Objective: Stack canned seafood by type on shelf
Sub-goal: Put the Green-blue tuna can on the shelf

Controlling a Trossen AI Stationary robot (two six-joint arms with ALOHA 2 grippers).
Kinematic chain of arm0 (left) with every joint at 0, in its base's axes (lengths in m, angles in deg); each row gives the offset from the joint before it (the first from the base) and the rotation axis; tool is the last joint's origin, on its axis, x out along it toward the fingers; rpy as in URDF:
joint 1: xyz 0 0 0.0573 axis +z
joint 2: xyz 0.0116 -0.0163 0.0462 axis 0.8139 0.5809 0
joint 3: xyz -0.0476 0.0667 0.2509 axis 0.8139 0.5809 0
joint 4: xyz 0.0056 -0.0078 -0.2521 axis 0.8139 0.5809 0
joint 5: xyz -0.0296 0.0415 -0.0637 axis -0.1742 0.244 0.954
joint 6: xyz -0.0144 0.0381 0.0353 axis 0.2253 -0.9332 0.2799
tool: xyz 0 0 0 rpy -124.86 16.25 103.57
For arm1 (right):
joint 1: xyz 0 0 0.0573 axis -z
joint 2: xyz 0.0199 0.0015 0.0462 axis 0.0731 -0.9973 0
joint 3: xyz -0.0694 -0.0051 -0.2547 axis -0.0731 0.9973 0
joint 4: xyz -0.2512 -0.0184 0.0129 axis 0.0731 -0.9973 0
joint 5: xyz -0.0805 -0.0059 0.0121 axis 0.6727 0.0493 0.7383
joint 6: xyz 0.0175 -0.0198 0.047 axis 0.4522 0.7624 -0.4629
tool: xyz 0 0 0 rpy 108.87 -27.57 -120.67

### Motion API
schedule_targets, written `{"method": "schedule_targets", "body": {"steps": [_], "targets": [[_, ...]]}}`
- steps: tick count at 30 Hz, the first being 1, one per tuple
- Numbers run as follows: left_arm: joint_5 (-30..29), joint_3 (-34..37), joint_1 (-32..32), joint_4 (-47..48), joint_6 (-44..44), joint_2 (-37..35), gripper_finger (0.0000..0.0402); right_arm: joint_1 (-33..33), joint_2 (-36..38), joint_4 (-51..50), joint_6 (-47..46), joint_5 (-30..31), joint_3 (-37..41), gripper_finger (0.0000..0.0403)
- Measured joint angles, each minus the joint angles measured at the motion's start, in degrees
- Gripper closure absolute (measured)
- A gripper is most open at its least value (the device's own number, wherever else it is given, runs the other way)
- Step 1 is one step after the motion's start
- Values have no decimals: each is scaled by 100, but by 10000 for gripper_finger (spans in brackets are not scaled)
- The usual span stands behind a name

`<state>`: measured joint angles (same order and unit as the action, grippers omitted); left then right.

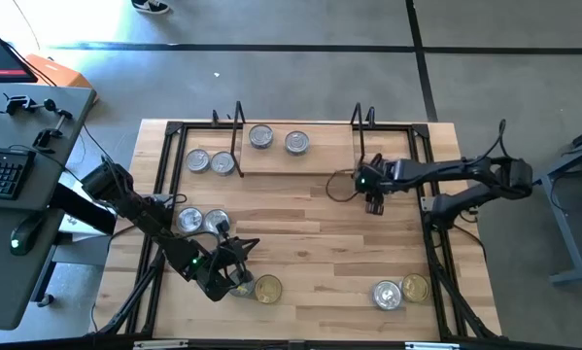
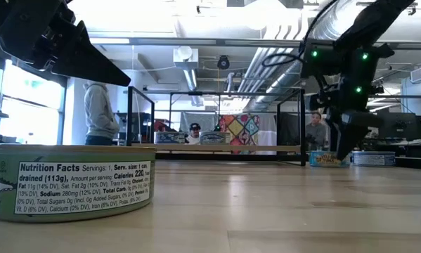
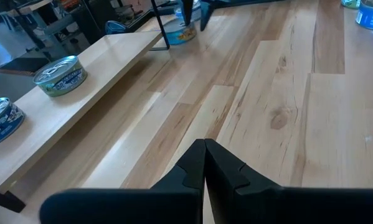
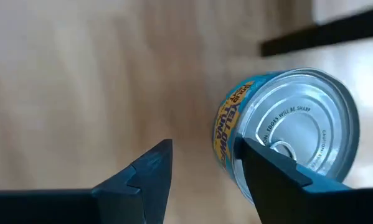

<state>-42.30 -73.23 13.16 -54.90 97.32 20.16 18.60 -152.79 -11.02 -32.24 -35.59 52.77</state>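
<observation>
Tins of seafood lay scattered in small clusters over the table [image 1: 310, 233], and the move turned on one of them near the shelf's right end. Nearest the front edge, at about seven o'clock in the high view, the left gripper [image 1: 240, 255] hung over a silver tin [image 1: 242, 285] and a gold-lidded tin [image 1: 268, 288], its jaws pressed together and holding nothing in its own wrist view; another pair of tins [image 1: 399, 291] sat at five o'clock. Farther in, the right gripper [image 4: 202, 165] stood low at about two o'clock, just off the shelf's [image 1: 300, 160] right wire frame [image 1: 363, 131]. Its jaws were moderately open and empty, and a blue-and-yellow tuna tin [image 4: 292, 134] lay just beside one finger [image 4: 270, 171], offset to that side rather than between the two. Being round and flat, the tin offered no long axis to line up with; I judged the gripper needed a short sideways shift toward it before closing. The right arm was clearly the nearer one for this tin. Farthest back, two silver tins [image 1: 277, 140] rested on the shelf board, with two more [image 1: 209, 161] at ten o'clock just outside its left frame.
</observation>
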Motion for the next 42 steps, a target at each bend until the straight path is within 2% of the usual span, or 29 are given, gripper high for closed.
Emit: {"method": "schedule_targets", "body": {"steps": [8, 12, 15, 23, 27, 30, 34, 37, 42], "targets": [[0, 0, 0, -6, 1, 0, 401, -1232, -15, 934, -1981, -843, 22, 222], [-1, 0, 0, -41, 0, 0, 401, -1993, -127, 1931, -2179, -962, 38, 222], [-2, 0, 0, -44, 0, 0, 401, -2524, -454, 2757, -2179, -774, 39, 222], [-2, 0, 0, -257, -216, 0, 401, -3511, -1667, 5461, -1591, 264, 46, 222], [6, 0, 0, -376, -343, 0, 401, -3806, -1700, 6252, -1472, 1383, 39, 222], [7, 0, 0, -393, -343, 0, 402, -4000, -1730, 6384, -1554, 2002, 34, 222], [9, 0, 17, -460, -403, 0, 401, -4223, -2026, 6188, -1449, 2297, -331, 222], [15, -2, 49, -507, -451, 0, 402, -4249, -2457, 5715, -1282, 2429, -714, 222], [36, -2, 87, -534, -452, 0, 402, -4246, -3129, 4905, -1275, 3326, -1374, 222]]}}
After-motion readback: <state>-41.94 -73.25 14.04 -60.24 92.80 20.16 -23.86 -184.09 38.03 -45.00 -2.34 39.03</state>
